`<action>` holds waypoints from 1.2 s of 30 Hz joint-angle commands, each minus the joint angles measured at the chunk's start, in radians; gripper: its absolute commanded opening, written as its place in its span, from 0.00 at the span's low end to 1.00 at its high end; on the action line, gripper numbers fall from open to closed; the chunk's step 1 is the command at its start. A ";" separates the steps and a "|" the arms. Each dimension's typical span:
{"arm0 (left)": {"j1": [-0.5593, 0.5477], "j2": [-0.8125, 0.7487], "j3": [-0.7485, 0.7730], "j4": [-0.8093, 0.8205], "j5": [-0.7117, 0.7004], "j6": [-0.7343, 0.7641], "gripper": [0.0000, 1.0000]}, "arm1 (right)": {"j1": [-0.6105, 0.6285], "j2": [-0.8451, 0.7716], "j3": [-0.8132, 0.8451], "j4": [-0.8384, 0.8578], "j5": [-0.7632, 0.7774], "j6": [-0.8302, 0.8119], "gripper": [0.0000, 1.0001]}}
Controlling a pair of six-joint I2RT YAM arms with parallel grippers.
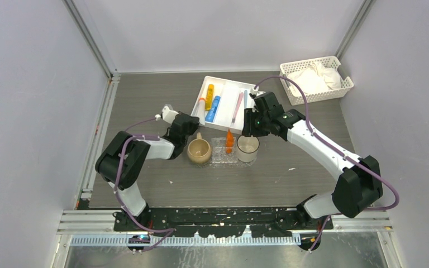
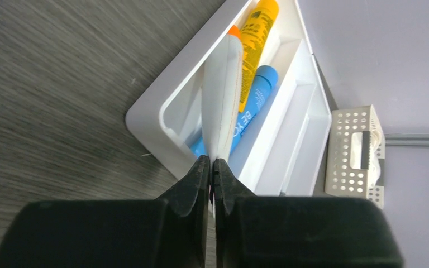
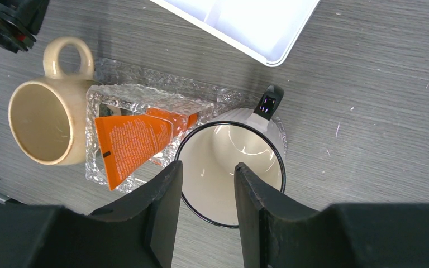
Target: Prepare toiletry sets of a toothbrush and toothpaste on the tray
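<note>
Left claw (image 2: pixel 212 165) clenched the white, orange-tipped item (image 2: pixel 222 95) by its end — presumably for lifting out; right claw (image 3: pixel 208 174) stood released above the mug (image 3: pixel 255 146).

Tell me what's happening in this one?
The left claw is pinched shut on a white, orange-tipped item at the white compartment tray, where a yellow tube and a blue tube lie. The right claw hangs open above the black-rimmed mug. An orange tube lies on the clear tray, with no toothbrush beside it yet.

Far overhead, close right wrist: same tray (image 1: pixel 219 156)
</note>
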 commanded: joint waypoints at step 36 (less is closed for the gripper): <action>-0.040 -0.190 1.220 -1.866 0.459 0.763 0.03 | -0.005 -0.228 0.094 -0.202 0.082 0.026 0.47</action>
